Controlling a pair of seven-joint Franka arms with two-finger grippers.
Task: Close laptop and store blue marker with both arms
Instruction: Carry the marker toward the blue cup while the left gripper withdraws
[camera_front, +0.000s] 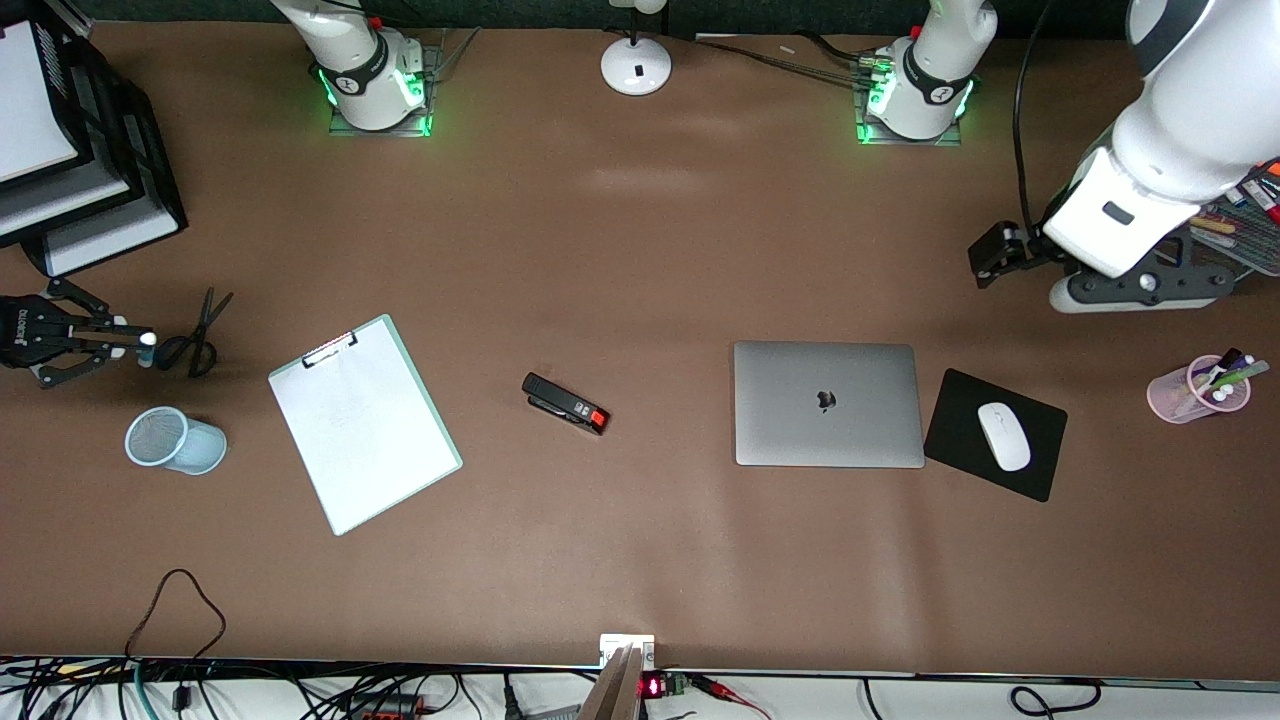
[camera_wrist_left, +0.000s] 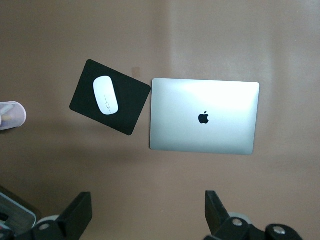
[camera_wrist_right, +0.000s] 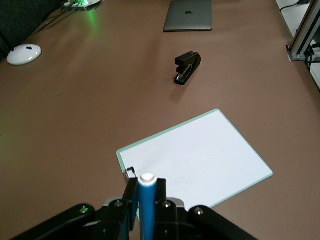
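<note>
The silver-grey laptop (camera_front: 826, 403) (camera_wrist_left: 204, 116) (camera_wrist_right: 188, 15) lies shut on the table, its lid with the dark logo facing up. High above the table between the laptop and the left arm's base, my left gripper (camera_front: 1140, 286) (camera_wrist_left: 147, 200) is open and holds nothing. My right gripper (camera_front: 112, 340) (camera_wrist_right: 146, 187) hangs at the right arm's end of the table, beside the scissors (camera_front: 200, 325). It is shut on the blue marker (camera_front: 147, 340) (camera_wrist_right: 147, 200), whose white tip sticks out past the fingertips.
A light-blue mesh cup (camera_front: 175, 440) stands near the right gripper, beside a clipboard (camera_front: 362, 420) (camera_wrist_right: 200, 160). A black stapler (camera_front: 565, 403) lies mid-table. A mouse (camera_front: 1003, 436) rests on a black pad beside the laptop, near a pink pen cup (camera_front: 1198, 390). Black trays (camera_front: 90, 170) stand at the right arm's end.
</note>
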